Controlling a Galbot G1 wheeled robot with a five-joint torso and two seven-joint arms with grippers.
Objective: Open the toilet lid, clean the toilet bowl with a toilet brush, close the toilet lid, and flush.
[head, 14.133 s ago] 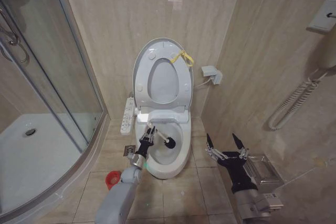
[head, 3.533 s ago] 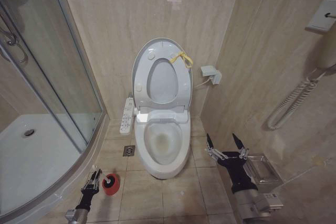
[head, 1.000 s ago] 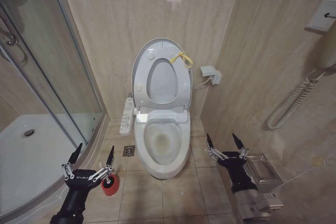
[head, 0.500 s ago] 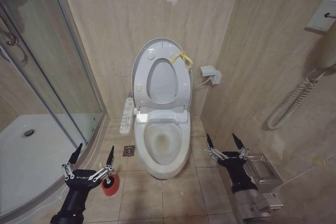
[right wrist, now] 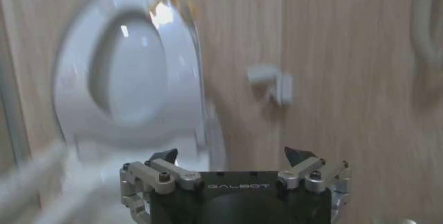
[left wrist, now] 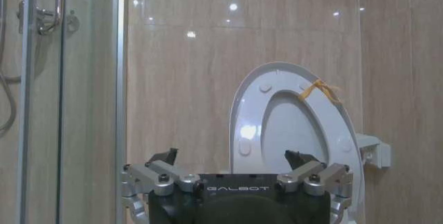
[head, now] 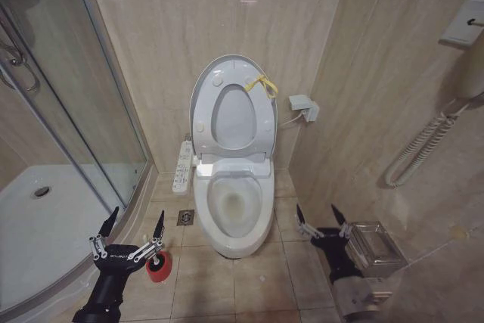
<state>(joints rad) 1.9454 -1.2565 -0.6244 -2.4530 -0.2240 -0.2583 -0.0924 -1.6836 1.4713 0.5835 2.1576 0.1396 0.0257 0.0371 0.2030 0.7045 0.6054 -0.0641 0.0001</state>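
toilet lid (head: pixel 230 104) stands raised against the far tiled wall, its white oval cover upright with the ring-shaped seat (head: pixel 234 122) folded up against it and a yellow ribbon (head: pixel 262 85) tied at its upper right edge. below it the toilet bowl (head: pixel 236 206) sits open on the tiled floor, an elongated white basin with a yellowish stain low inside. the toilet brush (head: pixel 156 262) is well apart from the bowl, on the floor to the near left, its dark head sitting in a small red holder cup (head: pixel 159 269); the handle cannot be made out. the left gripper (head: pixel 130 232) hovers at the near left just beside that cup, its fingers spread wide and holding nothing, one dark fingertip rising just above the cup. from the left wrist view the same gripper (left wrist: pixel 235 157) faces the raised lid (left wrist: pixel 298 125) with its two fingers far apart and nothing between them. the right gripper (head: pixel 321 221) is at the near right of the bowl, next to a metal bin (head: pixel 374 246) by the right wall, fingers also spread wide and empty. the right wrist view shows its two fingertips (right wrist: pixel 166 156) well apart, with the lid (right wrist: pixel 128 73) beyond them. a curved shower tray (head: pixel 45 225) behind glass lies to the far left, and a white control panel (head: pixel 182 166) hangs at the left side of the bowl.
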